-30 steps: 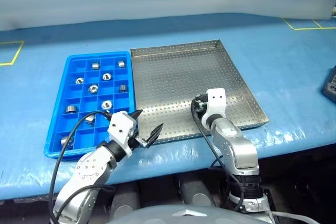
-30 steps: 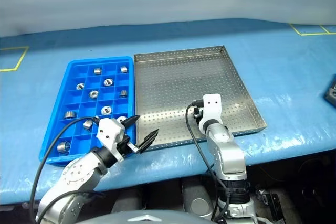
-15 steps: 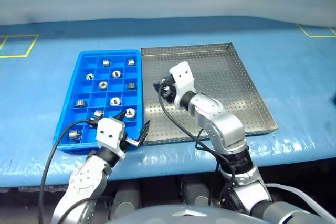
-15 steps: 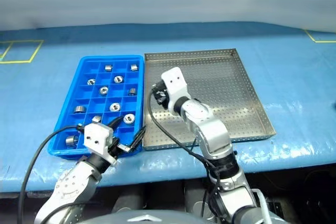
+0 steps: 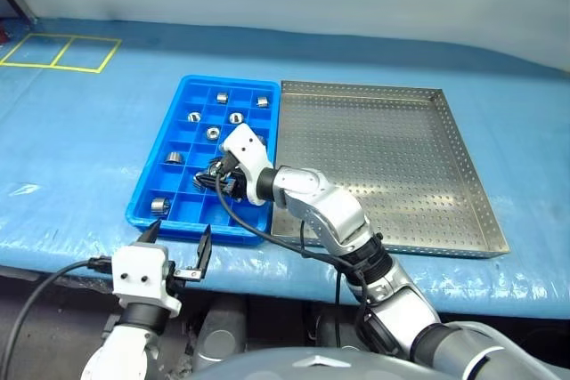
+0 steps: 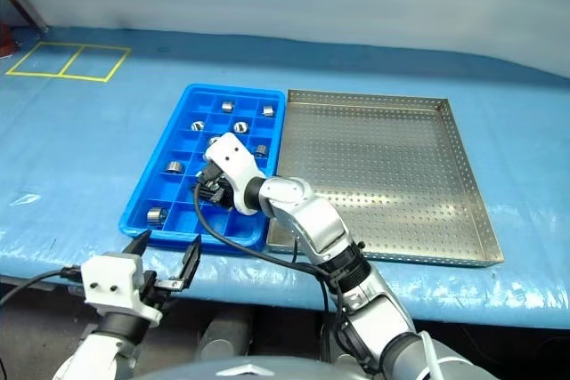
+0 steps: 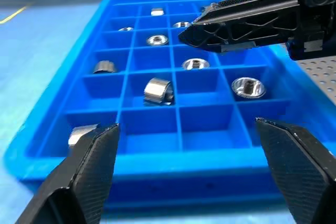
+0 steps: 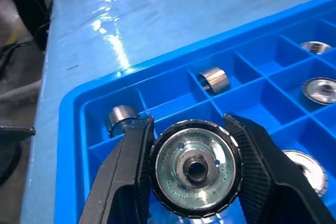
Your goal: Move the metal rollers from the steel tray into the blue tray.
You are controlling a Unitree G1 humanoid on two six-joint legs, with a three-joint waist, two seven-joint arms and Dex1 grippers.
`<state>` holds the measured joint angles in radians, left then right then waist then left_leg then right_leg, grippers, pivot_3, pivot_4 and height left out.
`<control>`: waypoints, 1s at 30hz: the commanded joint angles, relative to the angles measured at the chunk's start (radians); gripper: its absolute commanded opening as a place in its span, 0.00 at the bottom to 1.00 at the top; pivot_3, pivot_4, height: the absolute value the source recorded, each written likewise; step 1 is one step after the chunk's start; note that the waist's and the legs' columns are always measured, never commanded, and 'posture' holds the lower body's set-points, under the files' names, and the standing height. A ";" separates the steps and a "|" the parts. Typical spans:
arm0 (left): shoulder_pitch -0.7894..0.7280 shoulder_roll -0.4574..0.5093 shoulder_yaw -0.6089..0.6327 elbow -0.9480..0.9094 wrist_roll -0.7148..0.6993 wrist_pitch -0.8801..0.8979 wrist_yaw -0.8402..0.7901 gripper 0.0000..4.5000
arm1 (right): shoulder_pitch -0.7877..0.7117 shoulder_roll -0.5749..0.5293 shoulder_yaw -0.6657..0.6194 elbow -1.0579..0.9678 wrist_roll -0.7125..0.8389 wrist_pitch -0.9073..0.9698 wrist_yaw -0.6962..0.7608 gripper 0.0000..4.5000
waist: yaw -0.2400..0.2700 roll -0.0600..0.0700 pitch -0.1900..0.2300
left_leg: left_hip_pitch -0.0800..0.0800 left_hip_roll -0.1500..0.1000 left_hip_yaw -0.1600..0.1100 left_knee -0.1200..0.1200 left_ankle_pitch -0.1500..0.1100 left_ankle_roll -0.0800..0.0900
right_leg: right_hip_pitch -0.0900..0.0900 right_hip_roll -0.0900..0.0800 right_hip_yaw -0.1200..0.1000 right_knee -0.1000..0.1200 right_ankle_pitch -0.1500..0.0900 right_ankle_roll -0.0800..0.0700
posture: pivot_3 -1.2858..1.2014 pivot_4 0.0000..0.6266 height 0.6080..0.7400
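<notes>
Right wrist view shows the right end effector [image 8: 189,166] clamped on 1 shiny silver ring-like metal roller [image 8: 195,169], held over the bright blue plastic tray [image 5: 142,213] of square compartments. Roughly 8 more metal rollers [image 7: 156,89] lie singly in that tray's compartments, though the arm may hide some. Just beside it, toward the bench's right end, sits the large perforated steel tray [image 5: 463,175], its floor bare. The left end effector [image 5: 175,251], fingers wide apart and holding nothing, hangs at the front edge of the blue-covered bench [image 5: 80,149], near the blue tray's front-left corner.
</notes>
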<state>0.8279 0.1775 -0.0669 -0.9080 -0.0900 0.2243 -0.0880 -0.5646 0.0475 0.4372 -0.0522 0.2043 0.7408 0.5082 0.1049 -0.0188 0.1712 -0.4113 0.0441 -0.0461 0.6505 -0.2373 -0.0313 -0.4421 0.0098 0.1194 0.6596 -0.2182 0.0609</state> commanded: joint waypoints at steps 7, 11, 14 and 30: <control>0.038 -0.014 -0.030 -0.048 0.020 -0.062 -0.003 1.00 | 0.049 -0.054 0.050 -0.012 0.011 0.031 0.073 0.38 | 0.032 0.000 0.000 | -0.001 0.000 0.001 -0.001 0.000 0.000 | -0.002 0.000 0.000 -0.001 0.000 0.000 | 0.71 0.24 1.00; 0.017 -0.008 -0.038 -0.043 0.015 -0.052 -0.013 1.00 | 0.072 -0.096 0.077 -0.033 0.009 0.065 0.092 0.55 | 0.037 0.000 0.000 | -0.001 0.000 0.001 -0.001 0.000 0.000 | -0.002 0.000 0.000 -0.001 0.000 0.000 | 0.70 0.24 1.00; 0.001 -0.004 -0.036 -0.040 0.009 -0.043 -0.020 1.00 | 0.076 -0.103 0.076 -0.051 0.016 0.083 0.096 0.73 | 0.039 0.000 0.000 | -0.001 0.000 0.001 -0.001 0.000 0.000 | -0.002 0.000 0.000 -0.002 -0.001 0.000 | 0.70 0.24 1.00; -0.220 0.083 0.038 0.009 -0.072 0.072 -0.122 1.00 | 0.101 -0.136 -0.086 -0.194 0.032 0.061 0.009 1.00 | -0.002 0.000 0.000 | -0.001 0.000 0.001 -0.001 0.000 -0.001 | -0.002 0.000 0.000 -0.001 0.000 0.000 | 0.61 0.24 1.00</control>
<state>0.6279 0.2501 -0.0411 -0.8963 -0.1401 0.2836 -0.1931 -0.4726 -0.0859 0.3822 -0.1929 0.2294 0.8269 0.5317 0.1029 -0.0186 0.1713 -0.4124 0.0443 -0.0447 0.6496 -0.2376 -0.0319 -0.4437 0.0096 0.1191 0.6586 -0.2185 0.0604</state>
